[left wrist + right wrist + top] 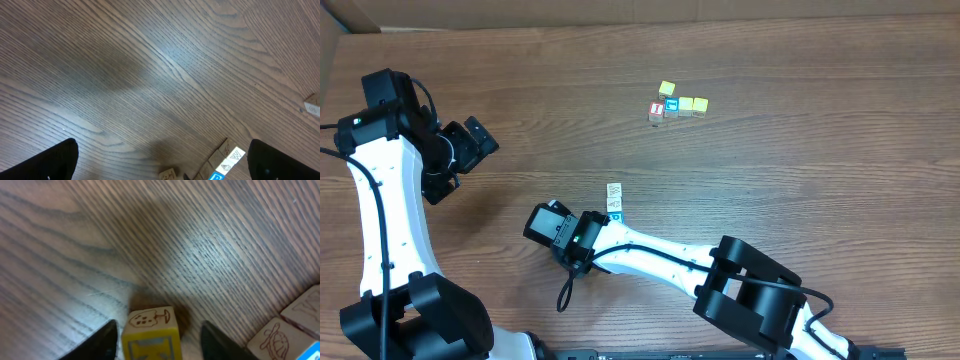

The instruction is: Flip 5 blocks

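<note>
Overhead, the right arm (650,250) reaches toward a short row of cream blocks (614,193) that ends in a blue-faced block (615,214). A separate cluster of cubes (678,103) lies well apart from them.

In the left wrist view, the left gripper (162,152) hangs over bare wood with its jaws wide apart, holding nothing.

In the right wrist view, the right gripper (159,337) straddles a yellow block (151,330) whose yellow face is up. The jaws are apart, with a gap on one side, so the block is not clamped. A turtle block (272,339) lies near.

This block's flip looks not yet made. How many of the others have been turned cannot be told.
</note>
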{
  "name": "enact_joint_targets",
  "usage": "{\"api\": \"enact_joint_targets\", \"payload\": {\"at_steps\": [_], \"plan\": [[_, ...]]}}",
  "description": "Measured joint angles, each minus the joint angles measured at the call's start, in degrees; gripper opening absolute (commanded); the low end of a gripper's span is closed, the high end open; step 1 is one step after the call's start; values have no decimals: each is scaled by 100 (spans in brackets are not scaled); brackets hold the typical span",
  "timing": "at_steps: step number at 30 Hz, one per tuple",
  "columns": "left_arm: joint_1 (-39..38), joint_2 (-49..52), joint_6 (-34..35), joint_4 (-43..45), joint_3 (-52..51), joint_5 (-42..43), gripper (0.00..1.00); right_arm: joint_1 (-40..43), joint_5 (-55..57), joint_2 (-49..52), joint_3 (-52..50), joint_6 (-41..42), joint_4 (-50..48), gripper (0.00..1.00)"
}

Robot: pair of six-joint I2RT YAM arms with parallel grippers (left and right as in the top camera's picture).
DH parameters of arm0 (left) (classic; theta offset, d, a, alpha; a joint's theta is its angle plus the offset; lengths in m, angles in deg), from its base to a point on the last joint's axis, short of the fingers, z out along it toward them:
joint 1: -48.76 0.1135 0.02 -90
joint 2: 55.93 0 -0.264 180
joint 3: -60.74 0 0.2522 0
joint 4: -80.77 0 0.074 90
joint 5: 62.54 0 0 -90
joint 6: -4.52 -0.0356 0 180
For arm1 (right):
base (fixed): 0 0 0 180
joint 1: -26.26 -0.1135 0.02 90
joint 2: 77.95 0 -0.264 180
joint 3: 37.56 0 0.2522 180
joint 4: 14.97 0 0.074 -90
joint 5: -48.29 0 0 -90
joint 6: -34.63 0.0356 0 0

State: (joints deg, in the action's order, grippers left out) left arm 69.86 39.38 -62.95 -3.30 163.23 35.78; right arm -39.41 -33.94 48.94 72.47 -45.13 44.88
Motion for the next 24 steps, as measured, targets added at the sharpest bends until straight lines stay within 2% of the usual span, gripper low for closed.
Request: {"api": "enact_joint_targets", "payload": {"at_steps": [13,20,24], "plan": [[0,0,0,0,0,0,100,0,-9,22,39,96,293,34],[0,0,0,0,0,0,100,0,-52,-107,503,820,944,33],[0,0,0,0,0,0,100,0,-229,-437,597,1244,1202,28]]}}
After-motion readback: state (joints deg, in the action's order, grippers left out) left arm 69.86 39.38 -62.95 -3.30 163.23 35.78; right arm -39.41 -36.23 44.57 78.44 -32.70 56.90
